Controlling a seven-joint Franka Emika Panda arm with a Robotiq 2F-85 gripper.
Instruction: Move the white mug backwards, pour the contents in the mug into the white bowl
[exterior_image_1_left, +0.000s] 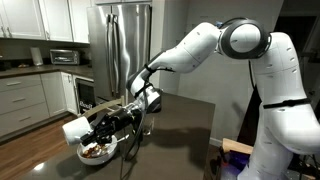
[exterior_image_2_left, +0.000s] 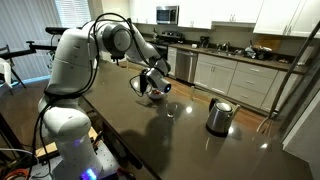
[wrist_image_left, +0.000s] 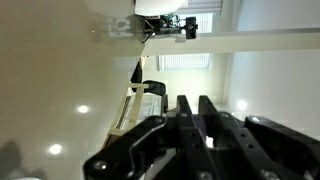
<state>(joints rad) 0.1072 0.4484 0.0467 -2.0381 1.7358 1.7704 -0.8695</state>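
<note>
**Operator:** Which step am I in?

**Spotter:** You're in the pour. Your gripper (exterior_image_1_left: 95, 125) is clenched on the white mug (exterior_image_1_left: 75, 128). The mug is tipped onto its side in the air, just above the white bowl (exterior_image_1_left: 98, 152) and toward one edge of it. The bowl sits at the end of the dark countertop (exterior_image_1_left: 185, 115). Brown bits lie in the bowl (whether anything is falling right now, I can't tell).

**Operator:** The wrist view gives me nothing.

**Spotter:** Right. It shows mostly the dark fingers (wrist_image_left: 207, 120) against countertop, wall and ceiling, so judge from the outside cameras. As I read it, the move backwards looks done and emptying the mug is what remains. You need the mug's mouth over the bowl's middle rather than its rim, then a slow roll of the wrist. The clear glass (exterior_image_2_left: 172, 110) stands close to the bowl; the steel kettle (exterior_image_2_left: 220, 116) stands well apart from you, so it isn't in your way.
</note>
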